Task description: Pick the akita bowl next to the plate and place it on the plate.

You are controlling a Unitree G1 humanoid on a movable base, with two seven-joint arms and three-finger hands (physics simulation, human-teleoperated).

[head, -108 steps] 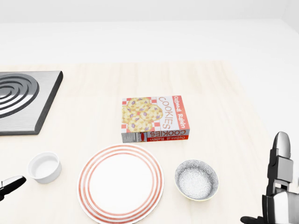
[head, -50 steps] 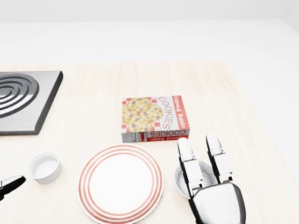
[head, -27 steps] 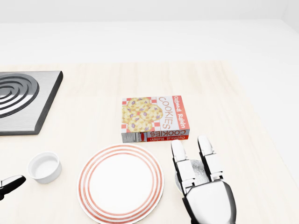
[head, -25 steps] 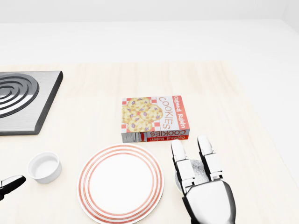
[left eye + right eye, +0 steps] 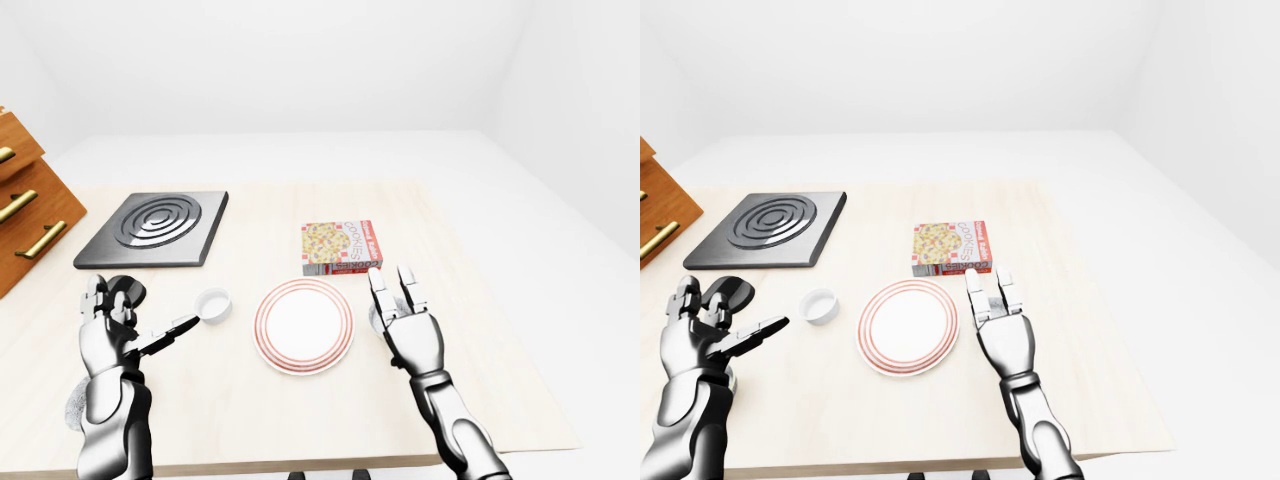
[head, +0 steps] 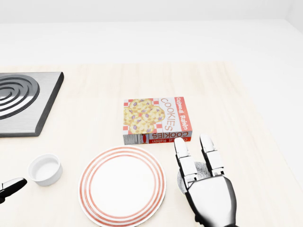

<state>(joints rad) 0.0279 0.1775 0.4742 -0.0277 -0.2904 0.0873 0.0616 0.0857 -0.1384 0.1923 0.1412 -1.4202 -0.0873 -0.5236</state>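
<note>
The akita bowl (image 6: 201,170) is a grey speckled bowl just right of the red-ringed white plate (image 6: 122,185), low in the head view. My right hand (image 6: 193,147) hovers flat over it, open, with its fingers (image 6: 185,161) stretched toward the cookie box. The hand covers most of the bowl, and only a patch shows between the fingers. I cannot tell whether the palm touches the bowl. My left hand (image 5: 128,318) is held up open at the left, one finger pointing at the small white cup, and holds nothing.
A cookie box (image 6: 157,120) lies flat just above the plate and bowl. A small white cup (image 6: 45,169) stands left of the plate. A black stove plate (image 6: 19,101) fills the upper left, and wooden drawers (image 5: 22,215) stand to the left of it. The table edge (image 6: 272,142) runs close on the right.
My right hand came in from the lower right, moved left over the bowl and now reaches slightly further up the view. The bowl, plate and left hand have not moved.
</note>
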